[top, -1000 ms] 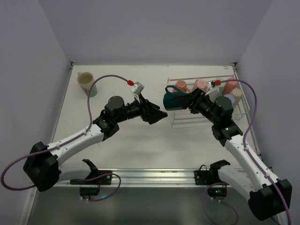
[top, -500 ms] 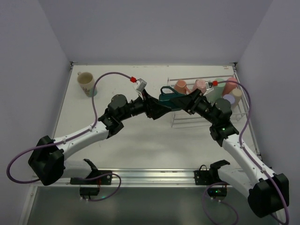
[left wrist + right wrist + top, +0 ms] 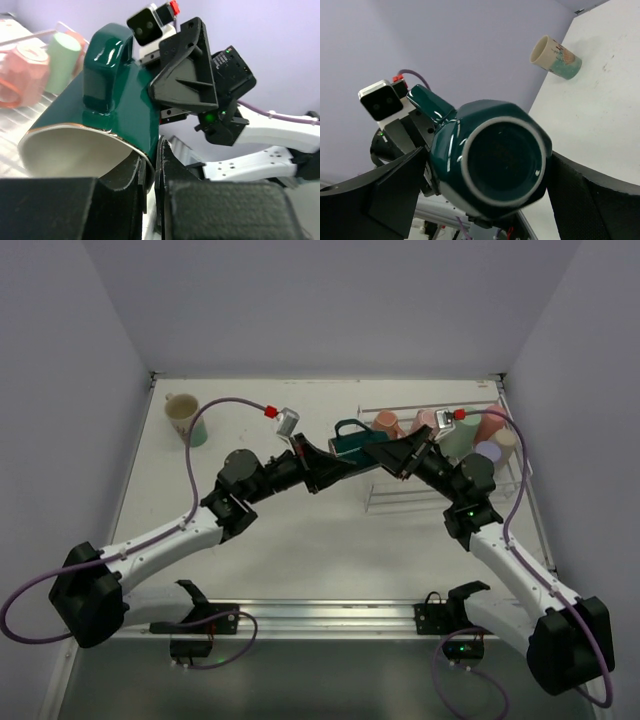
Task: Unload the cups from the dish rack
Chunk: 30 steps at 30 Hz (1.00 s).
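A dark green mug (image 3: 352,445) hangs in the air between my two grippers, just left of the dish rack (image 3: 400,502). My left gripper (image 3: 335,463) is shut on its rim (image 3: 142,157), one finger inside the cream interior and one outside. My right gripper (image 3: 397,453) stands open, its fingers (image 3: 395,195) spread on either side of the mug's base (image 3: 497,160). Several cups remain in the rack: salmon (image 3: 388,423), pink (image 3: 428,421), mint green (image 3: 462,440), lavender (image 3: 487,452) and coral (image 3: 492,423). A cream cup (image 3: 182,412) stands on the table at the far left.
The rack fills the back right of the white table (image 3: 300,540), against the right wall. The left wrist view shows the salmon cup (image 3: 20,70) and the mint green one (image 3: 62,60) behind the mug. Both arms' cables arch above the table.
My left gripper has come in and shut on the green mug's rim. My right gripper, which held the mug, has opened. The mug has shifted slightly left.
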Motion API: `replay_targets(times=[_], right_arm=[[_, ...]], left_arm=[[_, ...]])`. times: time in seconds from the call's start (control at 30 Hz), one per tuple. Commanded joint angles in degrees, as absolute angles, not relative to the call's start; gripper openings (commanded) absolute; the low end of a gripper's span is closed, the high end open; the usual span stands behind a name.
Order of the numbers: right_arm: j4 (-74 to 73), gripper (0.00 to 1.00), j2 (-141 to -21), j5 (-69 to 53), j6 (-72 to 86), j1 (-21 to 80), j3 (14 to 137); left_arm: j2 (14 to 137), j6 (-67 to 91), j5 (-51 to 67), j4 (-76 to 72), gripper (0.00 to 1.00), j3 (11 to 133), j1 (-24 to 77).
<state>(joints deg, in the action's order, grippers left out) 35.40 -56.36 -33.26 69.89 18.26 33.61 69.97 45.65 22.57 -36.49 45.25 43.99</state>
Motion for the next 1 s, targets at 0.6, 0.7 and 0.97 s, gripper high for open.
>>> replay_targets(times=[0.6, 0.7, 0.97], right_arm=[[14.3, 0.99, -50.0, -26.6, 52.4, 18.5, 35.8], [6.8, 0.99, -48.2, -23.7, 46.3, 19.3, 37.7], [1.8, 0.99, -46.0, -21.2, 41.0, 20.9, 37.2]], left_arm=[[78.5, 16.1, -7.8, 28.5, 0.00, 83.7, 30.7], [84.6, 13.6, -9.3, 36.2, 0.00, 90.5, 27.7], [97.7, 11.7, -5.2, 40.8, 0.00, 96.7, 17.6]])
